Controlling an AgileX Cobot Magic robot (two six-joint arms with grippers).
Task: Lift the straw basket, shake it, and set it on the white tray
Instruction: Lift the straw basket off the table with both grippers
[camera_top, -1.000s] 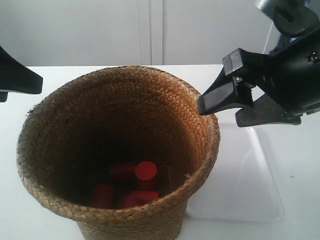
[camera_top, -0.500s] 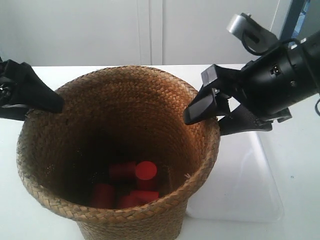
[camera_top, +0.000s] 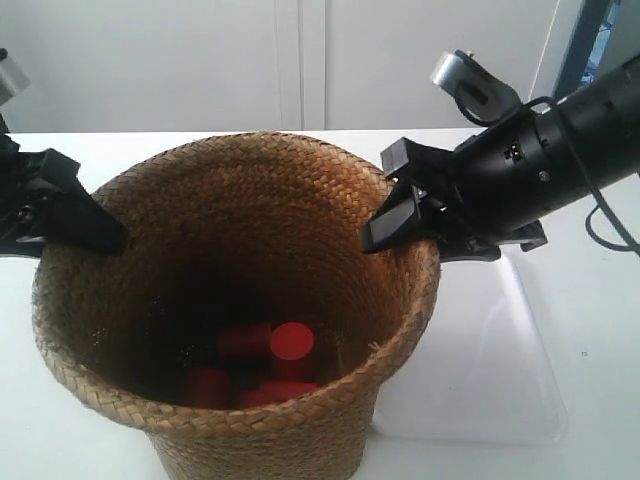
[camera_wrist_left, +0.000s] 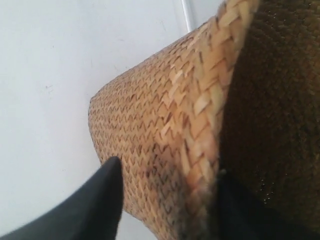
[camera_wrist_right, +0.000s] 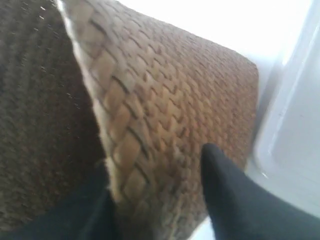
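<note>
My left gripper (camera_wrist_left: 167, 172) and right gripper (camera_wrist_right: 157, 160) straddle the straw basket's (camera_top: 250, 230) rim, jaws apart: I'm at the grasp, and next must clamp the 2 sides evenly before lifting.

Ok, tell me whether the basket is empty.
Not empty. The exterior view shows several red cylinders lying on the bottom of the straw basket, well below its rim.
</note>
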